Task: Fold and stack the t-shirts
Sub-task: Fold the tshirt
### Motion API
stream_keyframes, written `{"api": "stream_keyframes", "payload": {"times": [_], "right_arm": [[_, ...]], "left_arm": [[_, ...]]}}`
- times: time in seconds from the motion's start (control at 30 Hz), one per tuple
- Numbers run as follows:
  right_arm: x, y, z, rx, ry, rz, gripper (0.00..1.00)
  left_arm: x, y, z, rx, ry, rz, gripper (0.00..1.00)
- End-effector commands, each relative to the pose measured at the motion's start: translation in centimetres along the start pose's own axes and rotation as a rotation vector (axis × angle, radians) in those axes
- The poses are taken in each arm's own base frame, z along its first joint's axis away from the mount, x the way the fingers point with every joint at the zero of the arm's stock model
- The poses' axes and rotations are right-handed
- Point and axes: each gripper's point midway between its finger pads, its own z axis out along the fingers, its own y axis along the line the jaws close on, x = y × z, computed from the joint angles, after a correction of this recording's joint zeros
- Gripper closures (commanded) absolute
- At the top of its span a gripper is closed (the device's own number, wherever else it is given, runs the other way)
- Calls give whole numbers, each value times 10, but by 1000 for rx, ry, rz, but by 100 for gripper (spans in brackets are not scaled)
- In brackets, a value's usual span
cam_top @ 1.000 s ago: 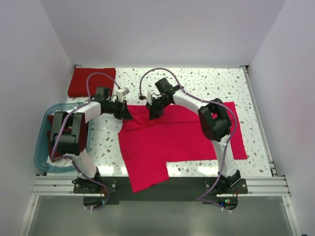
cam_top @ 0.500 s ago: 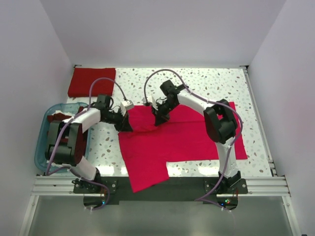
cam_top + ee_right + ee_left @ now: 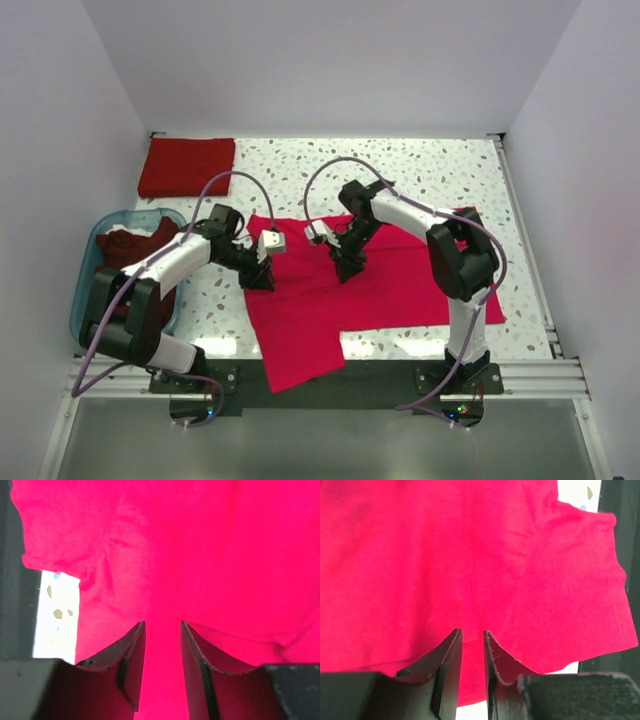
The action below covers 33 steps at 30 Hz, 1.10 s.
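Observation:
A bright crimson-pink t-shirt (image 3: 400, 285) lies spread across the middle of the table, with one sleeve (image 3: 300, 360) reaching over the near edge. My left gripper (image 3: 265, 278) is over its left part and my right gripper (image 3: 347, 268) over its middle. In the left wrist view the fingers (image 3: 472, 631) are slightly open with nothing between them. In the right wrist view the fingers (image 3: 162, 623) stand a little wider, with nothing between them. A folded darker red t-shirt (image 3: 185, 167) lies at the back left.
A translucent blue tub (image 3: 80, 280) stands at the left edge and holds maroon shirts (image 3: 135, 248). Speckled white tabletop (image 3: 420, 165) shows behind the shirt. White walls close in the sides and back. The black base rail runs along the near edge.
Both grippers have moved from the shirt's far edge toward the near side, leaving the shirt nearly where it was. The left arm has shifted over the tub, uncovering more of the maroon shirts.

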Motion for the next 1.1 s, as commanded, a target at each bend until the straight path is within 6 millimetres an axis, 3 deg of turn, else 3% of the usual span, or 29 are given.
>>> {"api": "stream_keyframes", "payload": {"times": [0.0,0.07,0.17,0.23,0.27,0.37,0.4,0.43,0.5,0.57,0.7,0.83,0.87,0.93,1.0,1.07], "right_arm": [[-22,-2,-34,69,-94,66,62],[-25,-16,-50,124,-128,123,62],[-10,-41,-86,243,-161,251,62],[12,-59,-117,352,-175,361,63],[17,-64,-130,392,-182,385,64],[55,-81,-172,548,-172,517,66],[72,-84,-187,604,-171,576,67],[82,-89,-196,653,-160,593,68],[109,-92,-216,744,-104,638,68],[135,-92,-225,808,-28,686,68],[180,-88,-235,883,102,773,71],[212,-88,-235,944,206,817,72],[218,-90,-237,968,223,829,72],[229,-100,-237,997,255,839,72],[238,-109,-234,1004,269,855,72],[251,-124,-233,1013,301,878,73]], "left_arm": [[-25,29,-10,-94,-58,-37,71],[-43,49,-16,-168,-107,-121,71],[-59,83,-24,-305,-141,-228,72],[-66,99,-28,-367,-156,-263,72],[-78,108,-31,-396,-198,-292,71],[-78,133,-28,-476,-192,-419,69],[-65,141,-20,-477,-142,-468,69],[-66,147,-20,-486,-132,-489,71],[-49,157,-14,-524,-84,-533,73],[-39,163,-13,-556,-58,-559,72],[-1,178,-15,-641,77,-647,76],[26,196,-29,-724,153,-688,79],[41,202,-32,-741,186,-717,80],[42,219,-42,-758,173,-735,81],[48,231,-40,-753,184,-740,81],[36,248,-46,-761,165,-697,80]]}}
